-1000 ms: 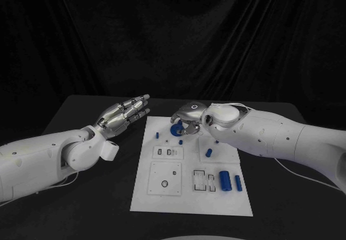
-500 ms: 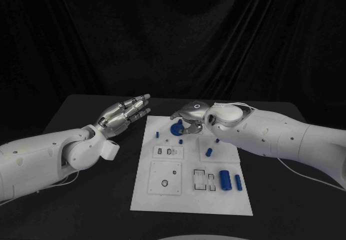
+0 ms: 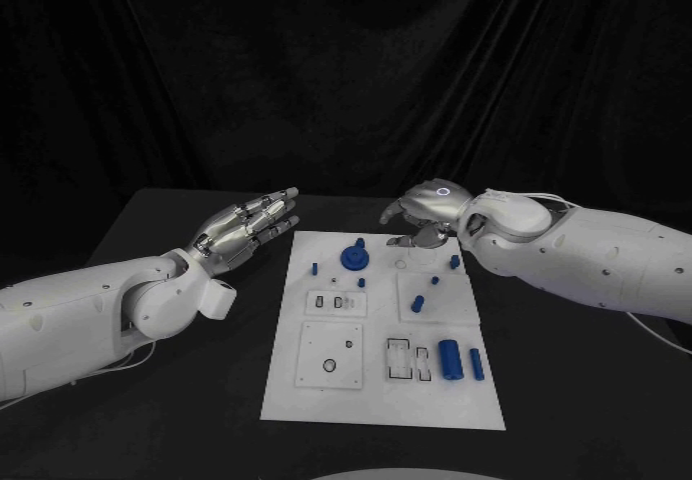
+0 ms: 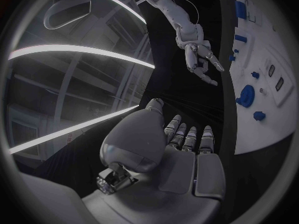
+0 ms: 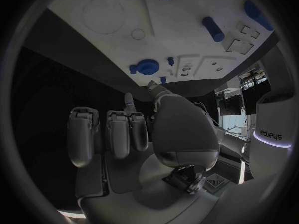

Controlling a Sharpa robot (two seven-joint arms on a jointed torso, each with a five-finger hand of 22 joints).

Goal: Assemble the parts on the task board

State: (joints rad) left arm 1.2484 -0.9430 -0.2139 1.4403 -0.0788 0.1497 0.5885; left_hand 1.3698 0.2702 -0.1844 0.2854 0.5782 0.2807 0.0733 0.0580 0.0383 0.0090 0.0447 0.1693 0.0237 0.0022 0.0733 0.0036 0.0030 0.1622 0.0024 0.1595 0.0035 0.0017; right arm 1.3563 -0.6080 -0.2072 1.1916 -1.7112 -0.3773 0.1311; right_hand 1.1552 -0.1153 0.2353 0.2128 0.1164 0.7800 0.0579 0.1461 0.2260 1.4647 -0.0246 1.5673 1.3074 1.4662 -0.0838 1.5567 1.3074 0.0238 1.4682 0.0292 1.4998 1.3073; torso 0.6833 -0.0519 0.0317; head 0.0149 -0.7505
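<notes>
The white task board [image 3: 378, 392] lies in the middle of the black table. On it a round blue part with a knob [image 3: 353, 260] stands near the far edge, with small blue pegs [image 3: 418, 304] around it. Two blue cylinders [image 3: 450, 358] lie at the near right. My right hand [image 3: 423, 216] hovers over the board's far right corner with fingers apart, holding nothing. Off the board's far left corner my left hand [image 3: 248, 228] is raised, fingers stretched out and empty. The right wrist view shows the right hand [image 5: 124, 134] clear of the round part [image 5: 147, 66].
Rectangular slots [image 3: 407, 360] and a square plate with a hole [image 3: 329, 366] mark the board's near half. Bare black table [image 3: 173, 400] lies on both sides of the board. The left wrist view has the board [image 4: 274, 50] beside the right hand [image 4: 199, 55].
My right hand has lifted off the round blue part and moved right toward the board's far right corner, uncovering that part. The left hand has stayed put.
</notes>
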